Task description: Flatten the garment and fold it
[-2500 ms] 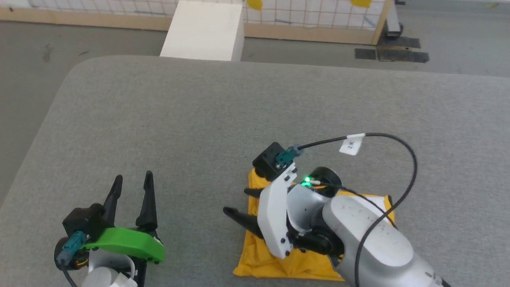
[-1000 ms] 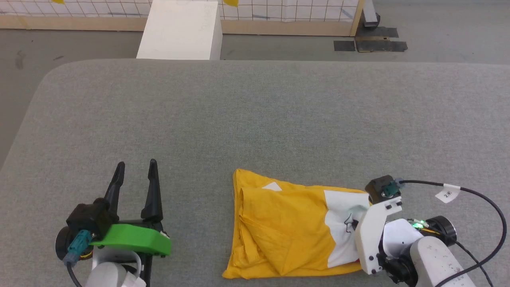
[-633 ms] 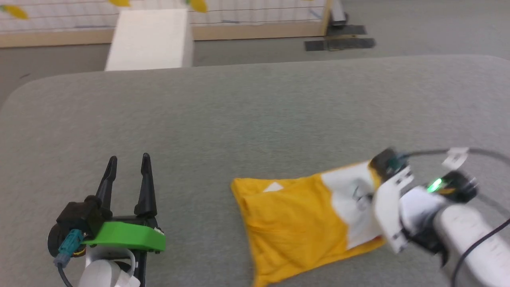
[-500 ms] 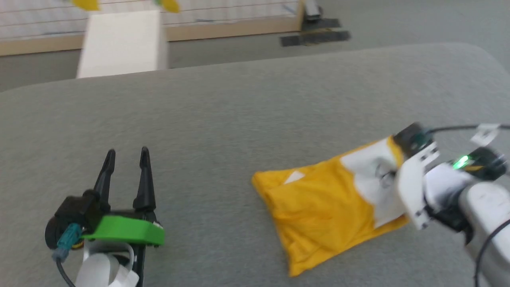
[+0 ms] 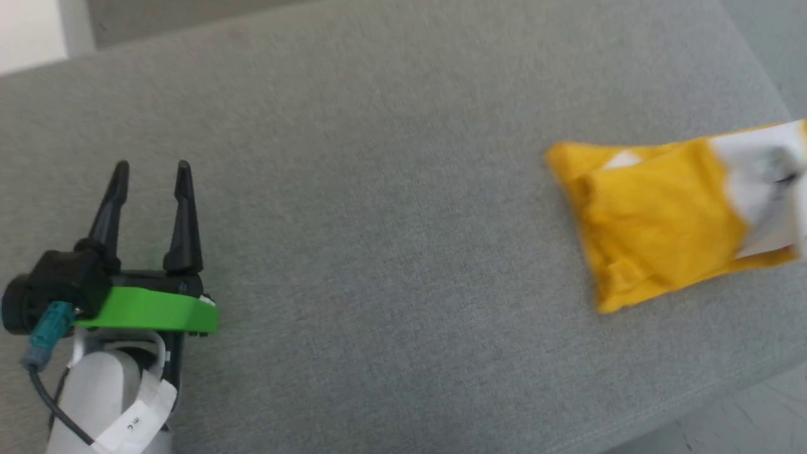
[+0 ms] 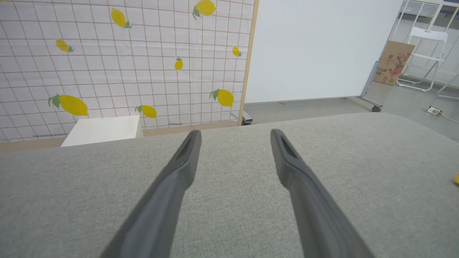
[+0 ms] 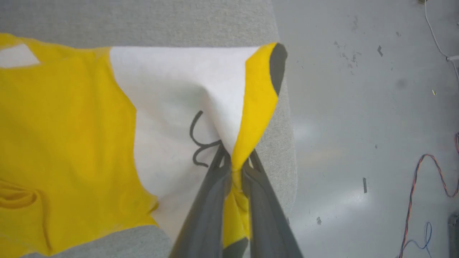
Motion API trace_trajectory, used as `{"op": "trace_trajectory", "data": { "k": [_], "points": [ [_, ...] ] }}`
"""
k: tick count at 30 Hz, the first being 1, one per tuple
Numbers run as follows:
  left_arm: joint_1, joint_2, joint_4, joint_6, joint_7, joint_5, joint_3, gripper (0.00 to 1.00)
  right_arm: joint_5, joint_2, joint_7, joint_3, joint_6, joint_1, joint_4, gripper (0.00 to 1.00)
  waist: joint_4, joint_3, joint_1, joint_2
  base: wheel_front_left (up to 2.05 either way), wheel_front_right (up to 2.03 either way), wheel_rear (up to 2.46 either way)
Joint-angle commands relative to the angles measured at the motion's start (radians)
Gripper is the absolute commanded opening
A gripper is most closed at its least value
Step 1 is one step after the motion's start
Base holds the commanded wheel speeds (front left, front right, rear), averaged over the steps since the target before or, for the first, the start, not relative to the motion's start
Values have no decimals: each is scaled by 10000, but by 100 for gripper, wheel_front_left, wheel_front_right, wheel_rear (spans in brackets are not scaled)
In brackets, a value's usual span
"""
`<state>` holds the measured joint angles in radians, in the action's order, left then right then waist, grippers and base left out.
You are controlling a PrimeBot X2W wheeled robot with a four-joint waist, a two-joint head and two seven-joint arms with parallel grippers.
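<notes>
Pulled the shirt point(image 5: 656, 221) along the table point(image 5: 378, 189) toward its right end since a second back, with the head swung round as well. Now lies crumpled at the right end of the table, mostly yellow, with the white printed patch on the outer side reaching the table's edge and the long axis running along the table's length. Pinched by the right gripper point(image 7: 235, 157), clamped tight on a yellow fold beside the white patch, right at the table's right edge, with bare floor point(image 7: 358, 107) just beyond. Left gripper point(image 5: 151, 167) spread wide with nothing between its jaws, over the table's left part, well apart from the shirt. So: right arm far nearer and already gripping, and the shirt's free end pointing back toward the left gripper. Probably calls for the left one to cross the table to that free end before any spreading. Grey woven cover on the table, flat. Beyond the table's far side, a white box point(image 6: 104, 130), a lemon-print screen point(image 6: 125, 53), a white board point(image 6: 315, 50) and a folding chair point(image 6: 426, 53). Cables point(image 7: 434, 172) on the floor past the right end.
</notes>
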<state>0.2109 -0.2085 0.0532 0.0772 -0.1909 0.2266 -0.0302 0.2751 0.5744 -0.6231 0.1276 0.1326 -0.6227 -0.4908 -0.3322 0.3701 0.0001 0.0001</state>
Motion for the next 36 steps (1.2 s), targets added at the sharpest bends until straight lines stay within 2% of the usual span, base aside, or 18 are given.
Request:
{"op": "trace_trajectory", "data": {
  "k": [1, 8, 12, 13, 14, 19, 24, 32, 36],
  "points": [
    [158, -125, 147, -66, 53, -57, -70, 100, -192, 52, 205, -500, -19, -283, -297, 0, -367, 1583, -1, -1, 0, 0, 0],
    [87, -380, 787, -247, 326, -31, -329, 100, -1463, -74, 1193, -3062, -19, -1005, -1334, 0, 218, 2181, -1, -1, 0, 0, 0],
    [42, -407, 935, -305, 345, 11, -372, 100, -2228, -255, 2049, -4083, -19, -1342, -1623, 0, 446, 2279, -1, -1, 0, 0, 0],
    [33, -405, 944, -311, 330, 25, -370, 100, -2403, -321, 2204, -4284, -19, -1406, -1720, 79, 493, 2273, -1, -1, 0, 0, 0],
    [26, -403, 940, -311, 322, 34, -363, 100, -2520, -344, 2297, -4407, -19, -1447, -1776, 100, 521, 2258, -1, -1, 0, 0, 0],
    [-57, -315, 730, -342, 178, 124, -314, 100, -2935, -476, 2632, -4826, -19, -1780, -2297, 100, 659, 1895, -1, -1, 0, 0, 0],
    [-182, -139, 371, -404, -87, 265, -325, 100, -2285, -465, 3526, -4353, -19, -2271, -2108, 100, 771, 1114, -1, -1, 0, 0, 0],
    [-495, 556, -169, -695, -540, 878, -749, 100, -367, -636, 5696, -1845, -19, -2562, -162, 100, 1241, -620, -1, -1, 0, 0, 0],
    [-736, 783, -281, -793, -641, 1062, -1027, 100, 212, -1328, 6481, -975, -19, -2275, 941, 100, 1611, -1442, -1, -1, 0, 0, 0]
  ]
}}
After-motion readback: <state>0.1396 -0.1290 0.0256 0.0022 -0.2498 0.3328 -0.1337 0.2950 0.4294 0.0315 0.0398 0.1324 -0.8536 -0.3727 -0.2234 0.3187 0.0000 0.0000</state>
